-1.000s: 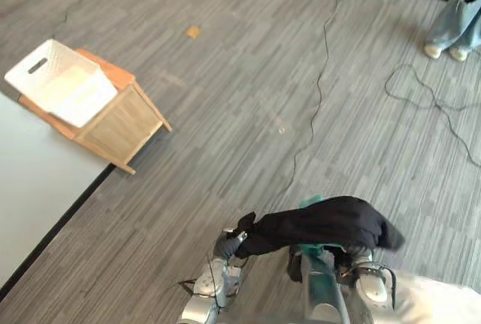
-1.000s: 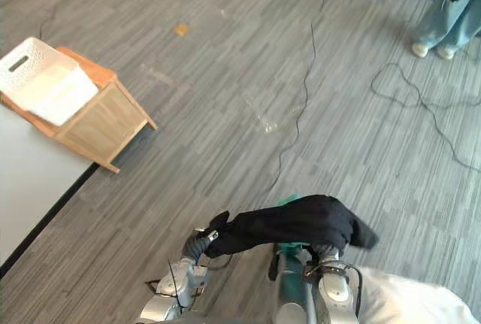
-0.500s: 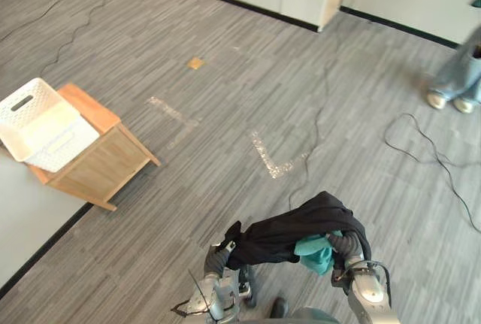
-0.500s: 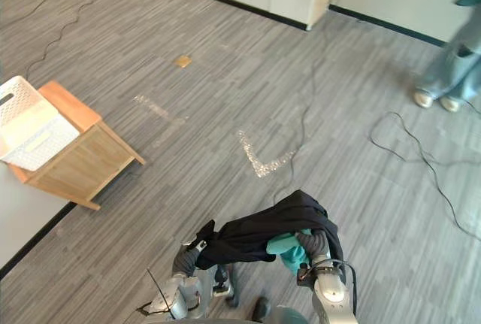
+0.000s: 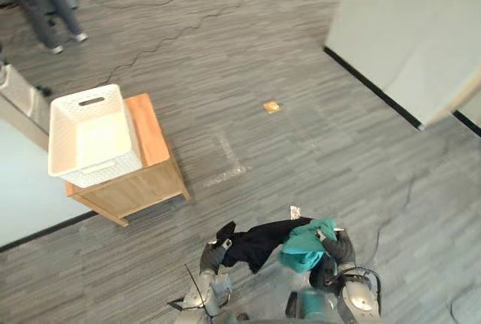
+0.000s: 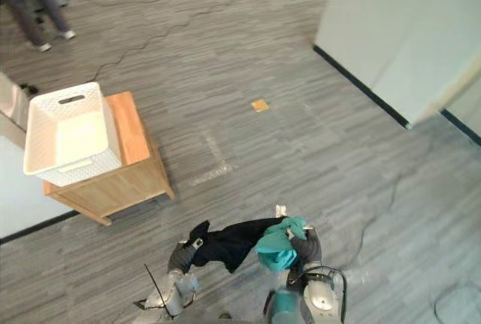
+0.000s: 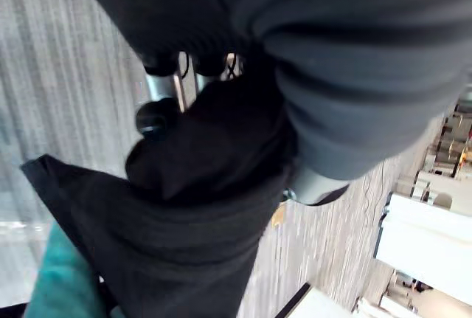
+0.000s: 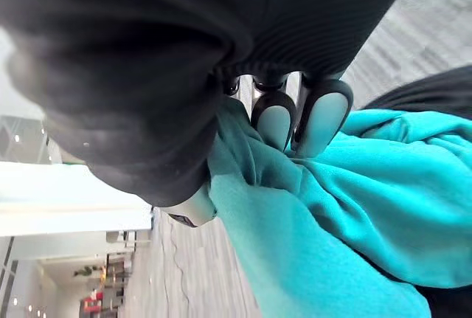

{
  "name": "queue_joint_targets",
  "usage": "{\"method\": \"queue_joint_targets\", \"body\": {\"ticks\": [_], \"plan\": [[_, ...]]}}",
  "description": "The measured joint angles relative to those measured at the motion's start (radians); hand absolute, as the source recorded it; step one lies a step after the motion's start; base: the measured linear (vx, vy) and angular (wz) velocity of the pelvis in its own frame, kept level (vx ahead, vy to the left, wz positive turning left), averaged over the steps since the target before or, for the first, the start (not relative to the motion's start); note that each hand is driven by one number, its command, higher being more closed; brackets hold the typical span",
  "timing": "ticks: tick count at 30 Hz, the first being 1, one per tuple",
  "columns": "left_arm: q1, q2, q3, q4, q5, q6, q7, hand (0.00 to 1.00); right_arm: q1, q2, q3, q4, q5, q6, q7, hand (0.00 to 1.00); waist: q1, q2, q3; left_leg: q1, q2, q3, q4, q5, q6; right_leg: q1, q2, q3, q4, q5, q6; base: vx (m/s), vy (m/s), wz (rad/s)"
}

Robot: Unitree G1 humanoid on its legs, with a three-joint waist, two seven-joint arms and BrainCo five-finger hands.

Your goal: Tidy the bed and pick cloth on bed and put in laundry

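Down at the bottom of the left eye view, you have both hands raised close together with laundry strung between them. Your left hand (image 5: 213,255) is at one end of a black cloth (image 5: 252,240). Your right hand (image 5: 336,251) is holding a bunched teal cloth (image 5: 304,243) that lies against the black one's other end. Both cloths are held off the grey striped floor (image 5: 323,151). A white basket (image 5: 60,140) sits on a wooden stand (image 5: 146,170), up and to the left of your hands and well apart from them. A person's legs (image 5: 45,4) show in the upper left corner, and a pale wall panel (image 5: 409,31) fills the upper right. A small tan square (image 5: 271,106) lies on the floor between the stand and the panel.

Your right eye view gives the same layout. The basket covers the left part of the stand's top and leaves a bare strip of wood on the right.

Your left wrist view shows the left hand clenched on the black cloth. Its fingers (image 7: 156,115) curl into the bundle, the thumb (image 7: 313,184) is on the far side, and a corner of the teal cloth is nearby.

Your right wrist view shows the right hand grasping the teal cloth, with dark-tipped fingers (image 8: 274,122) pressed into the folds and the thumb (image 8: 188,209) opposite them. The black cloth lies just past the teal one.
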Motion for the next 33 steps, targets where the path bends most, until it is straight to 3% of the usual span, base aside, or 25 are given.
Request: {"method": "queue_joint_targets", "body": {"ticks": [1, 2, 3, 4, 5, 6, 7, 8, 9, 10, 12, 14, 15, 16, 18, 19, 20, 21, 22, 23, 24, 26, 27, 31, 33], "plan": [[0.001, 0.001, 0.001, 0.002, 0.002, 0.0, 0.0, 1.0, -0.001, 0.001, 0.002, -0.003, 0.0, 0.0, 0.0, 1.0, 0.0, 0.006, 0.004, 0.016, 0.017, -0.015, 0.0, -0.014, -0.026, -0.004, 0.004, 0.023, -0.135, 0.054, 0.016, 0.73, -0.363, 1.12], [0.003, 0.005, 0.006, 0.004, 0.007, 0.0, 0.0, 1.0, 0.0, 0.004, 0.009, -0.019, 0.0, 0.0, 0.0, 1.0, 0.002, -0.005, 0.001, 0.053, 0.034, -0.041, 0.0, -0.043, -0.076, -0.019, -0.006, 0.083, -0.34, 0.146, 0.056, 0.79, -0.44, 1.2], [0.019, 0.012, 0.01, 0.004, 0.019, 0.0, 0.0, 1.0, 0.002, 0.006, 0.019, -0.047, 0.0, 0.001, 0.0, 1.0, 0.001, -0.037, -0.006, 0.096, 0.05, -0.068, 0.003, -0.077, -0.132, -0.032, -0.022, 0.144, -0.44, 0.181, 0.075, 0.81, -0.481, 1.21], [0.023, 0.011, 0.012, 0.016, 0.023, 0.0, 0.0, 1.0, 0.001, 0.003, 0.028, -0.058, 0.0, 0.001, 0.001, 1.0, -0.001, -0.035, -0.002, 0.117, 0.063, -0.092, 0.016, -0.091, -0.151, -0.037, -0.014, 0.166, -0.405, 0.275, 0.088, 0.85, -0.505, 1.15], [0.037, -0.003, 0.013, 0.037, 0.024, 0.004, 0.0, 1.0, -0.005, -0.009, 0.038, -0.061, 0.0, 0.001, 0.002, 1.0, -0.006, 0.008, -0.008, 0.108, 0.128, -0.127, 0.089, -0.083, -0.162, -0.045, 0.023, 0.166, -0.293, 0.348, 0.063, 0.65, -0.401, 0.84], [0.048, -0.017, 0.017, 0.038, 0.024, 0.003, -0.002, 1.0, -0.009, -0.016, 0.04, -0.065, 0.0, 0.001, 0.005, 1.0, -0.006, 0.031, -0.015, 0.081, 0.158, -0.142, 0.153, -0.063, -0.158, -0.055, 0.05, 0.153, -0.233, 0.331, 0.052, 0.78, -0.499, 0.64], [0.073, -0.045, 0.03, 0.035, 0.022, -0.001, -0.002, 1.0, -0.025, -0.032, 0.051, -0.067, 0.001, 0.0, 0.023, 1.0, 0.004, 0.074, -0.014, 0.015, 0.211, -0.144, 0.318, 0.029, -0.155, -0.047, 0.088, 0.104, -0.157, 0.247, 0.007, 0.74, -0.51, 0.35], [0.082, -0.058, 0.043, 0.041, 0.022, 0.002, -0.003, 1.0, -0.037, -0.045, 0.072, -0.067, 0.004, 0.0, 0.04, 1.0, 0.007, 0.088, -0.008, -0.083, 0.257, -0.135, 0.512, 0.233, -0.162, -0.001, 0.111, 0.076, -0.135, 0.19, -0.036, 0.88, -0.557, 0.24], [0.09, -0.058, 0.049, 0.043, 0.022, 0.004, -0.005, 1.0, -0.039, -0.045, 0.086, -0.068, 0.007, -0.001, 0.042, 1.0, 0.008, 0.091, -0.002, -0.133, 0.279, -0.133, 0.603, 0.326, -0.182, 0.04, 0.125, 0.059, -0.153, 0.171, -0.049, 0.85, -0.494, 0.44], [0.082, -0.059, 0.058, 0.039, 0.014, 0.003, -0.001, 1.0, -0.039, -0.045, 0.091, -0.071, 0.012, -0.003, 0.039, 1.0, 0.025, 0.092, 0.02, -0.254, 0.331, -0.085, 0.86, 0.286, -0.148, 0.17, 0.155, 0.026, -0.236, 0.157, -0.067, 0.66, -0.365, 0.34], [0.084, -0.058, 0.063, 0.022, 0.013, 0.001, 0.001, 1.0, -0.04, -0.041, 0.091, -0.071, 0.012, -0.007, 0.036, 1.0, 0.055, 0.063, 0.041, -0.347, 0.344, 0.043, 0.996, 0.181, -0.099, 0.325, 0.164, 0.022, -0.34, 0.15, -0.078, 0.64, -0.361, 0.26], [0.085, -0.06, 0.063, -0.007, 0.012, -0.003, 0.0, 1.0, -0.051, -0.045, 0.086, -0.071, 0.013, -0.025, 0.032, 1.0, 0.062, 0.051, 0.046, -0.428, 0.32, 0.142, 0.939, 0.097, -0.126, 0.436, 0.16, -0.002, -0.434, 0.145, -0.084, 0.46, -0.204, 0.33], [0.087, -0.06, 0.069, -0.023, 0.012, -0.002, 0.0, 1.0, -0.066, -0.047, 0.085, -0.066, 0.013, -0.026, 0.033, 1.0, 0.061, 0.051, 0.046, -0.469, 0.302, 0.211, 0.828, 0.056, -0.149, 0.479, 0.155, -0.025, -0.471, 0.137, -0.081, 0.44, -0.125, 0.3], [0.088, -0.06, 0.072, -0.033, 0.012, -0.002, 0.001, 1.0, -0.073, -0.047, 0.084, -0.062, 0.013, -0.026, 0.033, 1.0, 0.063, 0.05, 0.047, -0.481, 0.296, 0.257, 0.746, 0.049, -0.151, 0.497, 0.152, -0.035, -0.487, 0.132, -0.077, 0.52, -0.104, 0.37], [0.107, -0.06, 0.08, -0.08, 0.012, -0.002, 0.001, 1.0, -0.072, -0.05, 0.075, -0.06, 0.011, -0.026, 0.032, 1.0, 0.058, 0.051, 0.046, -0.485, 0.288, 0.511, 0.472, 0.064, -0.145, 0.573, 0.143, -0.117, -0.527, 0.089, -0.042, 0.49, -0.03, 0.79], [0.114, -0.06, 0.079, -0.092, 0.012, -0.002, 0.0, 1.0, -0.067, -0.05, 0.067, -0.06, 0.011, -0.026, 0.032, 1.0, 0.056, 0.051, 0.044, -0.471, 0.283, 0.601, 0.409, 0.096, -0.122, 0.59, 0.14, -0.15, -0.523, 0.067, -0.029, 0.45, 0.011, 1.36], [0.126, -0.059, 0.078, -0.112, 0.013, -0.002, 0.0, 1.0, -0.061, -0.051, 0.05, -0.059, 0.009, -0.026, 0.022, 1.0, 0.052, 0.05, 0.038, -0.438, 0.27, 0.756, 0.324, 0.134, -0.032, 0.618, 0.134, -0.215, -0.479, 0.0, -0.004, 0.44, 0.044, 1.6], [0.135, -0.056, 0.09, -0.118, 0.012, -0.002, 0.0, 1.0, -0.062, -0.039, 0.036, -0.045, 0.009, -0.026, 0.01, 1.0, 0.052, 0.022, 0.012, -0.414, 0.228, 0.801, 0.285, 0.057, 0.087, 0.614, 0.103, -0.279, -0.384, -0.087, 0.021, 0.45, 0.061, 1.67], [0.14, -0.057, 0.096, -0.113, 0.013, 0.001, 0.0, 1.0, -0.066, -0.036, 0.031, -0.037, 0.008, -0.026, 0.006, 1.0, 0.047, 0.011, -0.004, -0.414, 0.186, 0.776, 0.258, 0.025, 0.116, 0.61, 0.082, -0.299, -0.316, -0.115, 0.034, 0.49, 0.092, 1.78], [0.138, -0.057, 0.106, -0.096, 0.015, 0.009, 0.001, 1.0, -0.079, -0.032, 0.023, -0.02, 0.004, -0.021, -0.004, 1.0, 0.043, -0.031, -0.011, -0.398, 0.115, 0.73, 0.209, 0.019, 0.113, 0.567, 0.01, -0.323, -0.128, -0.127, 0.043, 0.52, 0.101, 1.62], [0.153, -0.048, 0.107, -0.104, 0.017, 0.009, 0.001, 1.0, -0.094, -0.023, 0.015, -0.02, -0.001, -0.021, -0.006, 1.0, 0.044, -0.062, -0.015, -0.367, 0.056, 0.693, 0.151, 0.028, 0.128, 0.479, -0.064, -0.296, 0.127, -0.073, 0.028, 0.52, 0.103, 1.52], [0.163, -0.034, 0.11, -0.106, 0.027, 0.028, 0.002, 1.0, -0.125, -0.003, -0.018, -0.02, -0.002, -0.021, -0.009, 1.0, 0.032, -0.079, -0.014, -0.304, 0.012, 0.609, 0.12, 0.033, 0.121, 0.375, -0.118, -0.194, 0.421, -0.047, 0.025, 0.54, 0.034, 1.39], [0.161, -0.019, 0.111, -0.107, 0.04, 0.033, 0.003, 1.0, -0.137, 0.005, -0.027, -0.02, -0.004, -0.022, -0.023, 1.0, 0.032, -0.076, -0.013, -0.239, 0.001, 0.56, 0.089, 0.035, 0.117, 0.342, -0.119, -0.15, 0.509, -0.048, 0.023, 0.55, -0.018, 1.38], [0.161, 0.016, 0.119, -0.214, 0.059, 0.032, 0.003, 1.0, -0.15, 0.003, -0.055, -0.045, -0.026, -0.044, -0.05, 1.0, 0.024, -0.067, -0.014, -0.127, 0.002, 0.384, 0.007, 0.059, 0.077, 0.238, -0.111, -0.115, 0.417, -0.061, 0.003, 0.48, -0.132, 1.42], [0.168, 0.031, 0.137, -0.374, 0.067, 0.029, 0.002, 1.0, -0.163, -0.004, -0.097, -0.05, -0.04, -0.044, -0.051, 1.0, 0.01, -0.085, -0.018, -0.12, 0.008, 0.276, -0.009, 0.07, 0.056, 0.169, -0.102, -0.064, 0.175, -0.06, 0.001, 0.42, -0.306, 1.6]]}}
